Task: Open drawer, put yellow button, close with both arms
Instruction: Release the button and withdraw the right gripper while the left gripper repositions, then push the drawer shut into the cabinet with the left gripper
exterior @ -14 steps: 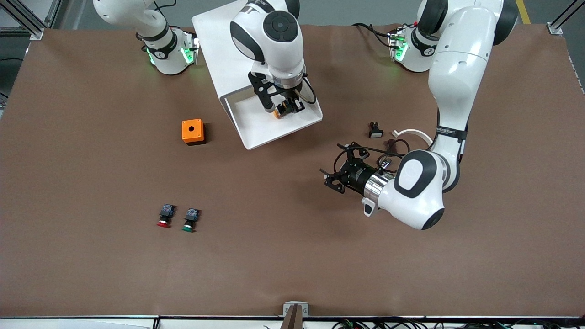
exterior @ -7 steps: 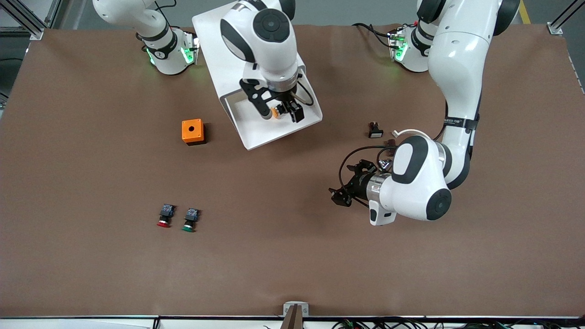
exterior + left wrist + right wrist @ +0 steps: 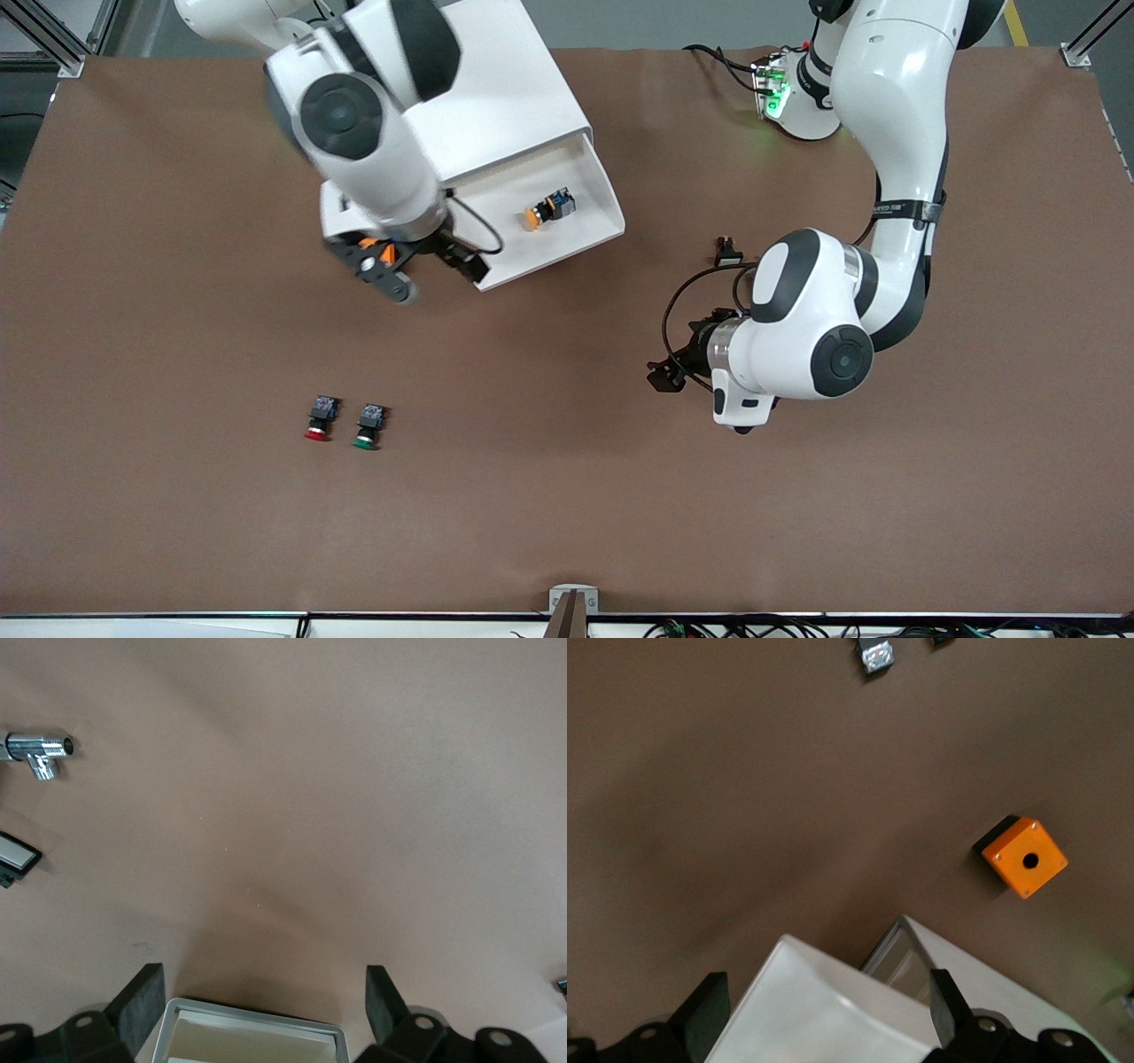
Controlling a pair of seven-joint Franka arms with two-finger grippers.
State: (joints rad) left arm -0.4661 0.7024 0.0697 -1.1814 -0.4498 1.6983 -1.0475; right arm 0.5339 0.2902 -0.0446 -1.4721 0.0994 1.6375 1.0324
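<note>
the yellow button [image 3: 538,214] lies on its side on the floor of the open white drawer [image 3: 595,186], alone and free of any fingers, its orange-yellow cap pointing toward the right arm's end of the bench [image 3: 567,496]. the drawer stands pulled out from a white cabinet [image 3: 496,89] set at the edge of the bench by the robots' bases. the right gripper [image 3: 409,270] hangs above the drawer's front corner and the orange box [image 3: 1024,858] beside it; its fingers [image 3: 943,1005] are spread wide and hold nothing. the left gripper [image 3: 666,374] is well above bare bench toward the left arm's end, well apart from the drawer, its fingers [image 3: 142,1001] likewise parted wide and empty. near it lie a small white-faced switch [image 3: 16,857] and a chrome fitting [image 3: 37,750]. nearer the front camera, a red-capped switch [image 3: 320,419] and a green-capped switch [image 3: 368,426] sit side by side, close together, well clear of both arms.
</note>
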